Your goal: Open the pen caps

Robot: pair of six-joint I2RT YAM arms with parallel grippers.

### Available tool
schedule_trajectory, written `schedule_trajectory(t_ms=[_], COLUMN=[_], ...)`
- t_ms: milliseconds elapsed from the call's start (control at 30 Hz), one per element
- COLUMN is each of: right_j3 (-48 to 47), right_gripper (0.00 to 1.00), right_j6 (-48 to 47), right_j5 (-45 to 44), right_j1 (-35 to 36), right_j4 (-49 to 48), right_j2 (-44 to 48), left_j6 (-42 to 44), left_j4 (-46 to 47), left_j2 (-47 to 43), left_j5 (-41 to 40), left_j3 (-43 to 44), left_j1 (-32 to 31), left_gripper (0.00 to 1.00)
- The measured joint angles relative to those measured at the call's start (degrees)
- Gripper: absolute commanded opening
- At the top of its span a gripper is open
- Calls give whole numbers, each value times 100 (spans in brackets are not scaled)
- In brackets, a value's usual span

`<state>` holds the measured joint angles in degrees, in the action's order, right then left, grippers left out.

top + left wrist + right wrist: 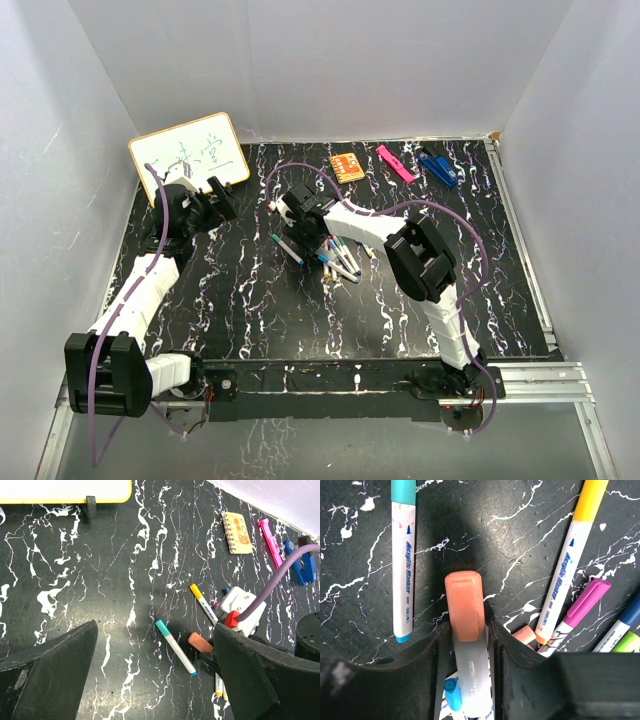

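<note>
Closes right fingers around orange-capped pen [464, 605], cap on | holds left fingers [55, 675] spread wide and empty above surface [75, 580] | shows other pens [340, 258] lying clustered just beside orange-capped one

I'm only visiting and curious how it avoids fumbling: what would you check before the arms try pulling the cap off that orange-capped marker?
1. Right gripper shut on the orange-capped marker: not ok; it is still closing.
2. Orange cap on and sticking out ahead of the fingers: ok.
3. Left gripper open and empty: ok.
4. Left gripper at the cap: not ok; the top view shows it apart from the right gripper.
5. Teal-capped marker lying apart from the cap: ok.
6. Orange-capped marker lifted off the table: cannot tell.
</note>
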<state>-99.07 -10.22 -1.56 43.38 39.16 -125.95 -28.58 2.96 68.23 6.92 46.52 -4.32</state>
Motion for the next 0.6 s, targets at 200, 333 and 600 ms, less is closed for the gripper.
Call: schedule_trajectory(t_ms=[200,333,600], right_j3=[7,24,551], right_gripper=[26,16,0], right_j6=[-15,-42,-96], right_j5=[0,-7,-184], right_j1=[-17,-66,-101], right_j4=[2,-61,-743], right_j2=[0,2,485], left_j6=[-4,-66,-732], left_j4=[0,9,299], left_j2=[0,0,195], left_j5=[-4,0,339], left_j3=[0,0,-9], left_j1=[0,0,0], left_gripper=[99,98,96])
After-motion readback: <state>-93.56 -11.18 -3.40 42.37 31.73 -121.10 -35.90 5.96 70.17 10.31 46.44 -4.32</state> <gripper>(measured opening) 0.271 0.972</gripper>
